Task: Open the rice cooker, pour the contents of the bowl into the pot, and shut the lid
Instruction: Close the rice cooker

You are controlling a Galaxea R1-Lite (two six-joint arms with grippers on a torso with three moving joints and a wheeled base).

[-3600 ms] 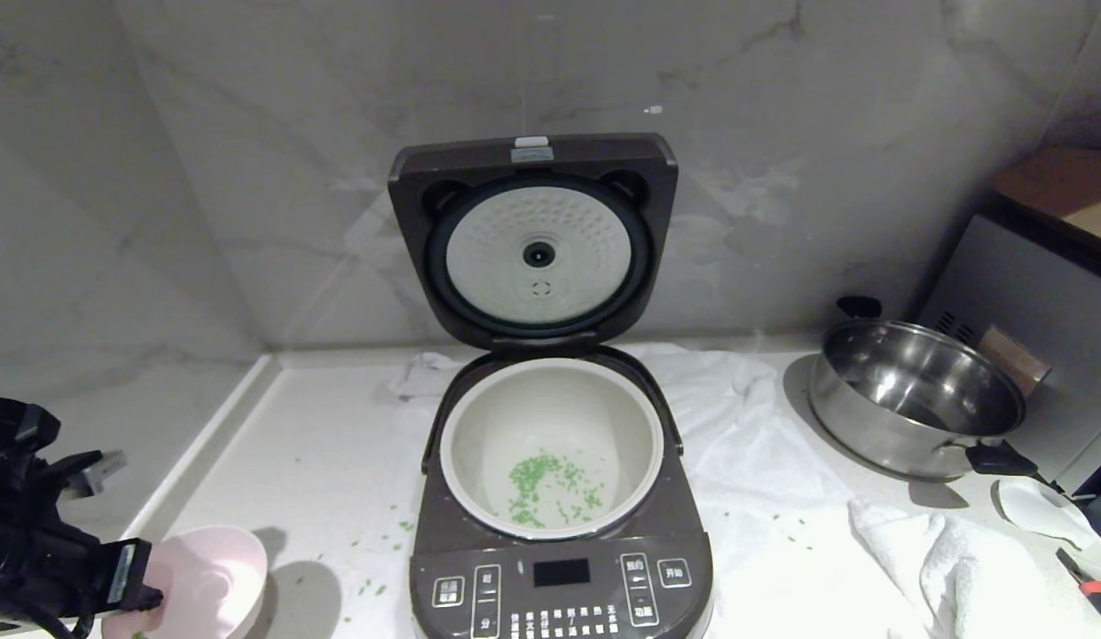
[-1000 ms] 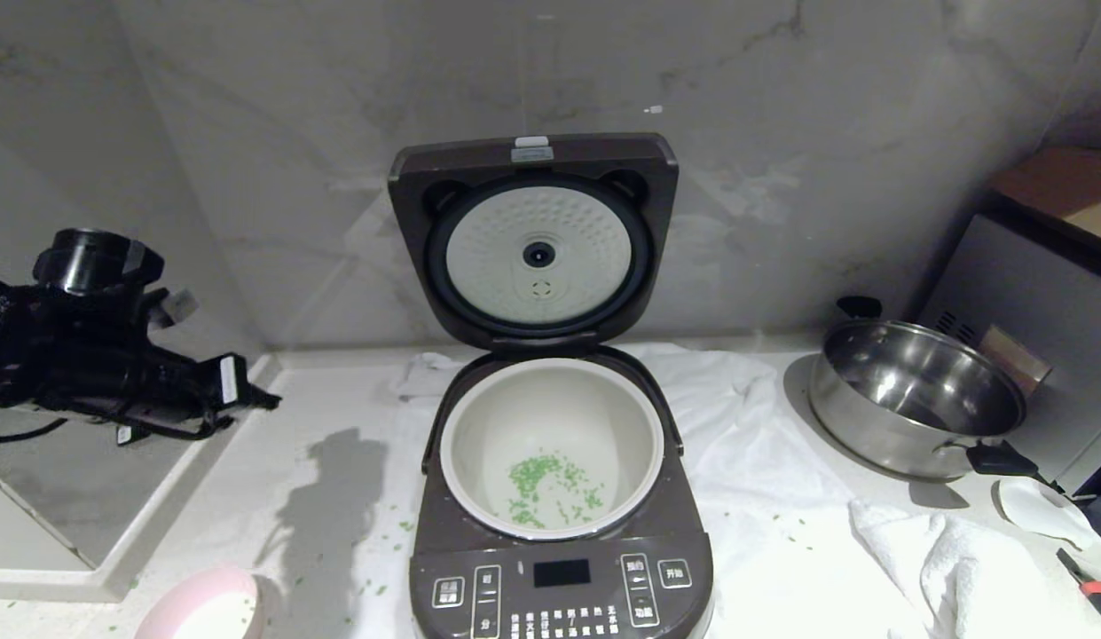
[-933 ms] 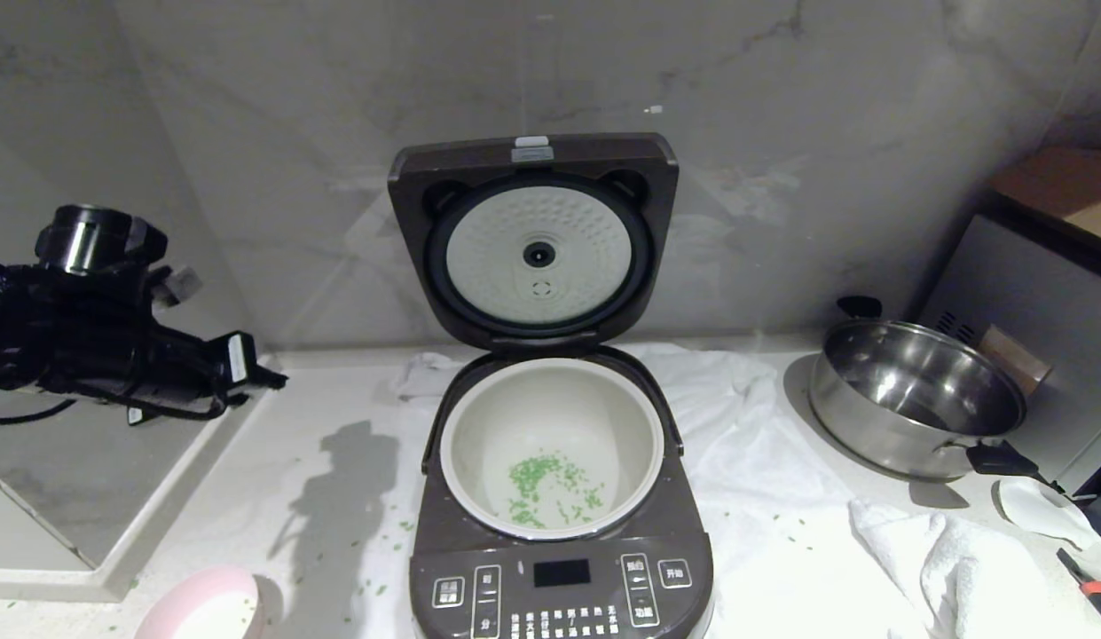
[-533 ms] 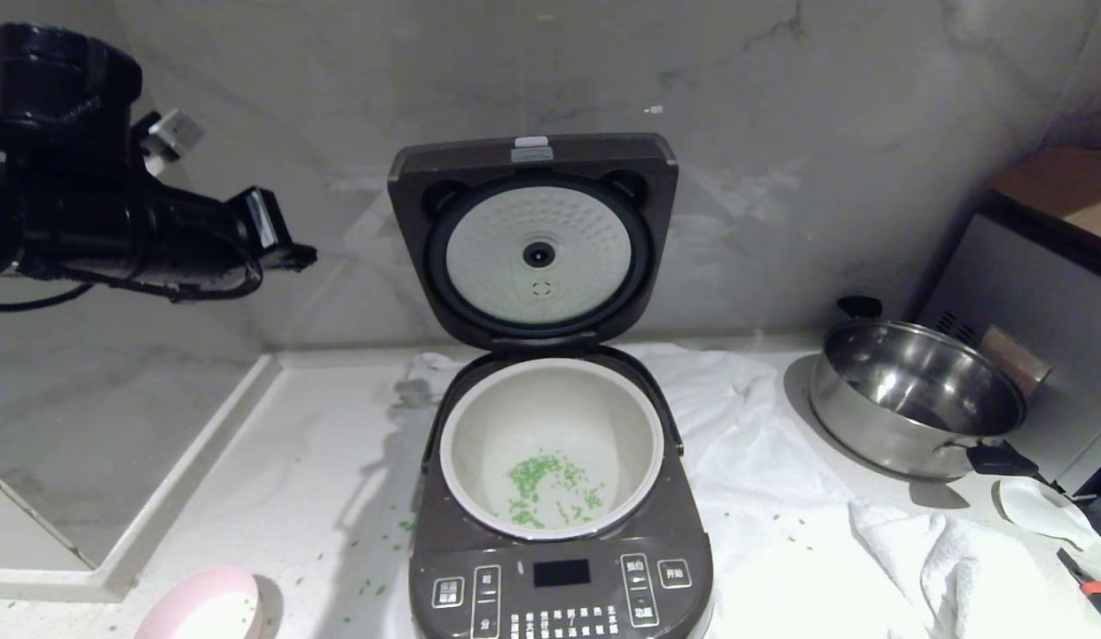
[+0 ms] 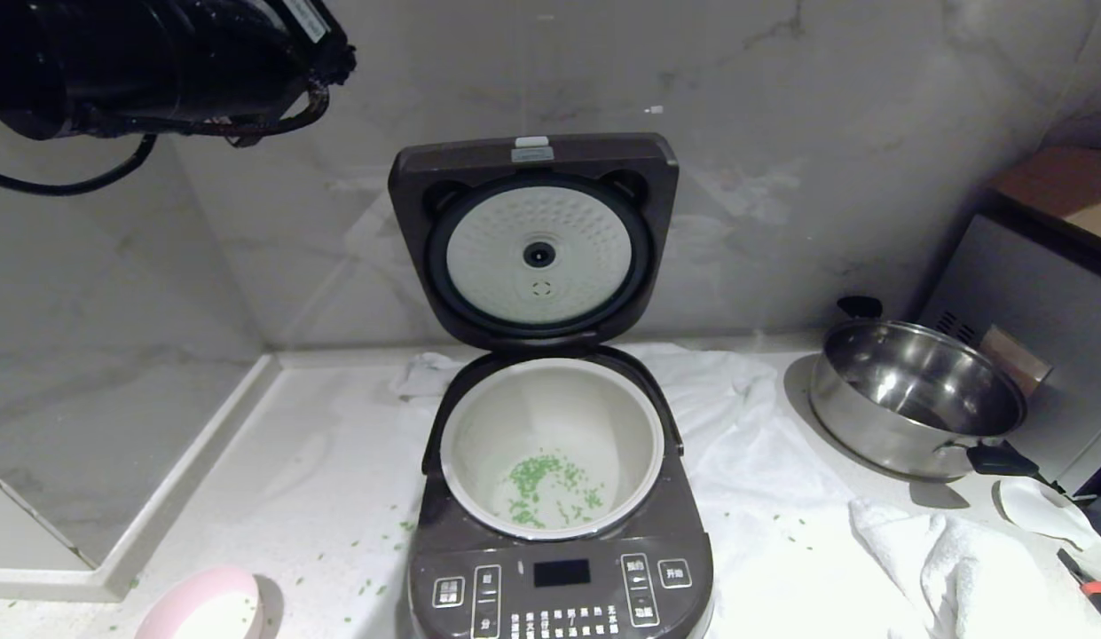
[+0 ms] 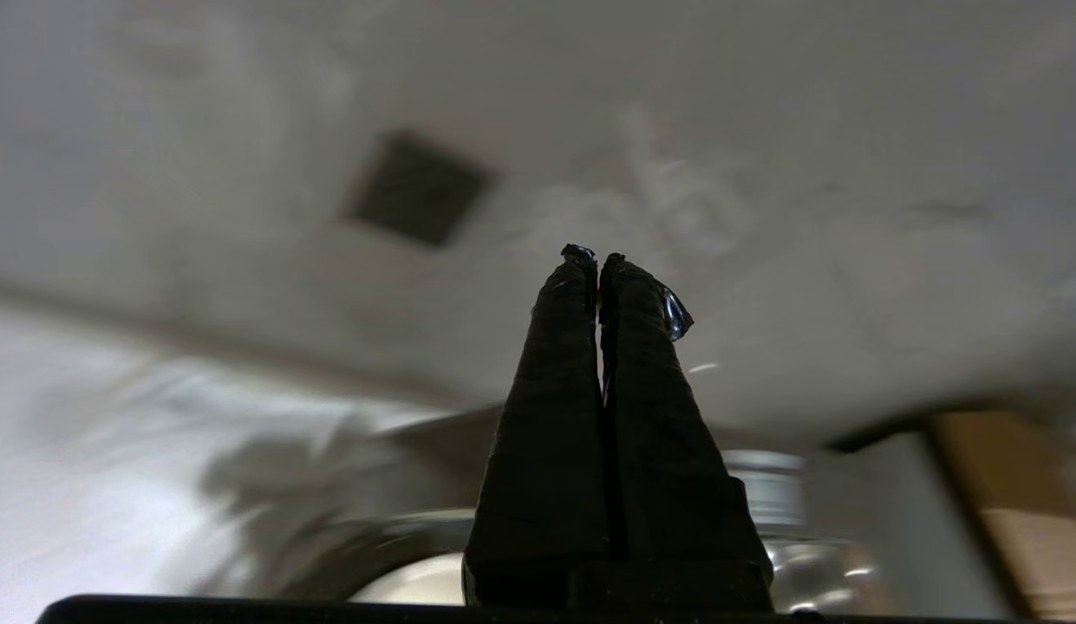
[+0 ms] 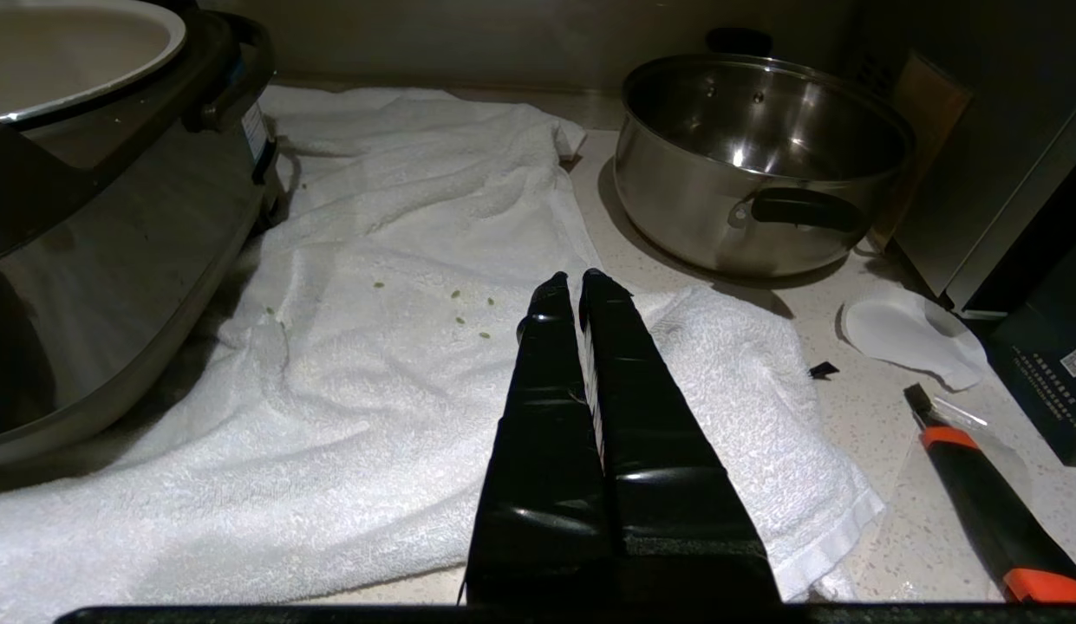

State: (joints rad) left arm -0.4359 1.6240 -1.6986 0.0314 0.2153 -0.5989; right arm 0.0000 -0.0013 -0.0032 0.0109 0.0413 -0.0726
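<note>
The rice cooker (image 5: 559, 581) stands open at the centre, its lid (image 5: 537, 253) upright against the wall with the white dimpled plate facing me. The white pot (image 5: 550, 413) holds the contents (image 5: 541, 479), small green bits on its bottom. The pale pink bowl (image 5: 208, 608) sits upright on the counter at the front left, with nothing gripping it. My left gripper (image 5: 340, 55) is high at the upper left, above and left of the lid, fingers pressed together (image 6: 596, 257) and empty. My right gripper (image 7: 581, 282) hovers shut over the towel, right of the cooker.
A steel pan (image 5: 914, 399) with black handles stands at the right, before a grey box appliance (image 5: 1038, 311). A white towel (image 5: 745, 461) lies under and beside the cooker. An orange-and-black knife (image 7: 988, 494) lies near the front right. Green bits (image 5: 373, 586) dot the counter.
The left arm let go of the bowl, which now stands on the counter. The arm then rose from counter level to the upper left, and its fingers shut.
</note>
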